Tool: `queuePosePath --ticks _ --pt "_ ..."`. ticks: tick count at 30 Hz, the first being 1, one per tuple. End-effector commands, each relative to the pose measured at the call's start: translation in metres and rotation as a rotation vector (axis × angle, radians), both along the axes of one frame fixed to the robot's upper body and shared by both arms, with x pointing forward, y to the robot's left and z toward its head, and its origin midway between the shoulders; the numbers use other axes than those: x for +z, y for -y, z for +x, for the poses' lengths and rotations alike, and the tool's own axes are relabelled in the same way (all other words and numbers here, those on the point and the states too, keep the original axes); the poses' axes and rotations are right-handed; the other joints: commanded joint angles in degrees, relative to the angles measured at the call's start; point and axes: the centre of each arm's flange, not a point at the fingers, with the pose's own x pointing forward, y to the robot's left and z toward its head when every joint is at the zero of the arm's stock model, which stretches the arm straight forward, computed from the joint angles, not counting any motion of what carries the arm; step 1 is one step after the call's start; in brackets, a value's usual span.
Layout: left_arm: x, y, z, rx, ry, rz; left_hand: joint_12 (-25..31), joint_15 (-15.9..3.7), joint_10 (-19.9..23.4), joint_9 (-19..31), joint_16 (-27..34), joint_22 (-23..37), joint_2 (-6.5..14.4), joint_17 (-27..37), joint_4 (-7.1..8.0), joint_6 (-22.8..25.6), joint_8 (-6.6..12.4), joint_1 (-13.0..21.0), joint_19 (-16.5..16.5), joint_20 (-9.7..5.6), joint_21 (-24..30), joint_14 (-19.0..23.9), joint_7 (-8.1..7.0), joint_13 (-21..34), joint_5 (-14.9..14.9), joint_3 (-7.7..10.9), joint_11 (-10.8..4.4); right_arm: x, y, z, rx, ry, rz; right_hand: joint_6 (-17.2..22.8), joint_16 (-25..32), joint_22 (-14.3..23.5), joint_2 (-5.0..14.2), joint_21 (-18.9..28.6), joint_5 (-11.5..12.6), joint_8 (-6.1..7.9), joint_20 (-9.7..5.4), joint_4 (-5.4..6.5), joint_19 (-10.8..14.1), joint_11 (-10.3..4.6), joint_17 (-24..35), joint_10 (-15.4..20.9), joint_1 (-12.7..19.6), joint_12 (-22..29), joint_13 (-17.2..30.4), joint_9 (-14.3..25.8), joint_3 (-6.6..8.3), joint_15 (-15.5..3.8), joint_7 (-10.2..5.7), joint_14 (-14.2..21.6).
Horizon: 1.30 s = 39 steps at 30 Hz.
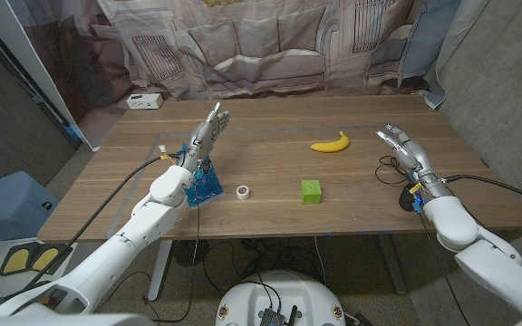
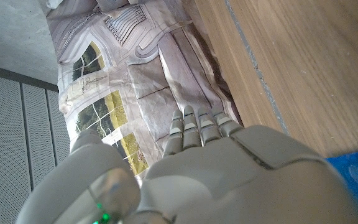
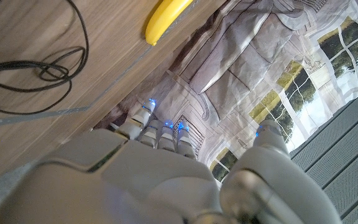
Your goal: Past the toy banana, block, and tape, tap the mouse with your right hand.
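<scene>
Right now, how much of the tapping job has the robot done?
Done: nothing that shows. The toy banana, green block and tape lie apart on the table. In hand: the right hand hovers over the table's right side, fingers apart, holding nothing. Left: the tap itself. I cannot pick out a mouse, just a black cable by that hand.

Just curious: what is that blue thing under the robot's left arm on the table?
Something blue lies flat on the table beneath the left forearm. The arm covers part of it, so what it is cannot be told.
</scene>
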Motion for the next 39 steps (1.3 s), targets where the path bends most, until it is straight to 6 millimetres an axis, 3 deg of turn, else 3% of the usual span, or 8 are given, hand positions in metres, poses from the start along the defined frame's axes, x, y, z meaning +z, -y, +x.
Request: queuePosePath --ticks 1,5,14,28,39 --pt "0.000 -0.001 0.000 -0.006 0.014 -0.013 0.01 -0.05 0.50 0.32 -0.03 0.28 0.69 0.11 -0.30 0.61 -0.14 0.11 0.44 0.33 -0.05 0.74 0.30 0.08 -0.04 0.08 -0.08 0.007 -0.010 0.021 0.156 0.003 0.076 2.17 -0.41 0.15 -0.99 -0.57 0.03 0.62 0.09 0.42 0.48 1.28 0.24 0.18 -0.79 -0.35 0.22 0.19 -0.67 0.84 0.74 0.14" --pt "0.000 -0.002 -0.001 -0.003 0.013 -0.013 0.03 -0.02 0.55 0.32 0.00 0.28 0.70 0.11 -0.32 0.66 -0.12 0.11 0.51 0.33 -0.03 0.85 0.50 0.08 -0.04 0.07 -0.11 0.007 -0.010 0.027 0.212 0.004 0.118 1.65 -0.40 0.15 -1.10 -0.68 0.07 0.25 -0.03 0.46 0.90 1.91 0.23 0.46 -0.85 -0.35 0.24 0.24 -0.77 1.00 1.02 0.54" --pt "0.001 -0.003 -0.001 -0.005 0.006 -0.006 0.01 -0.04 0.54 0.32 -0.01 0.28 0.71 0.11 -0.37 0.75 -0.11 0.09 0.57 0.27 -0.04 0.90 0.46 0.08 -0.04 0.05 0.02 0.012 -0.015 0.039 0.288 0.001 0.165 0.61 -0.30 0.15 -1.23 -0.82 0.13 -0.33 0.02 0.46 1.60 1.84 0.23 1.54 -0.83 -0.10 0.25 0.24 -0.88 1.06 1.29 1.40" --pt "-0.007 -0.031 0.001 -0.030 -0.018 -0.021 -0.04 -0.03 0.51 0.32 -0.06 0.28 0.80 0.11 -0.44 0.70 -0.15 0.09 0.62 0.22 -0.05 0.89 0.49 0.08 -0.04 0.03 -0.06 0.014 -0.050 0.072 0.414 -0.009 0.212 0.83 -0.56 0.16 -1.51 -1.43 0.16 -0.42 0.03 0.59 1.12 1.70 0.29 1.85 -1.14 -0.23 0.26 0.20 -1.16 1.14 1.32 1.35" --pt "-0.006 -0.034 -0.002 -0.030 -0.026 -0.005 -0.03 0.03 0.59 0.32 -0.07 0.28 0.93 0.10 -0.50 0.75 -0.15 0.12 0.65 0.24 -0.07 0.93 0.50 0.08 -0.04 0.06 0.19 0.025 -0.043 0.086 0.417 -0.008 0.214 0.86 -0.74 0.17 -1.68 -1.69 0.19 -0.51 0.05 0.71 1.07 1.86 0.33 1.96 -1.39 -0.34 0.26 0.17 -1.36 1.23 1.29 1.20"
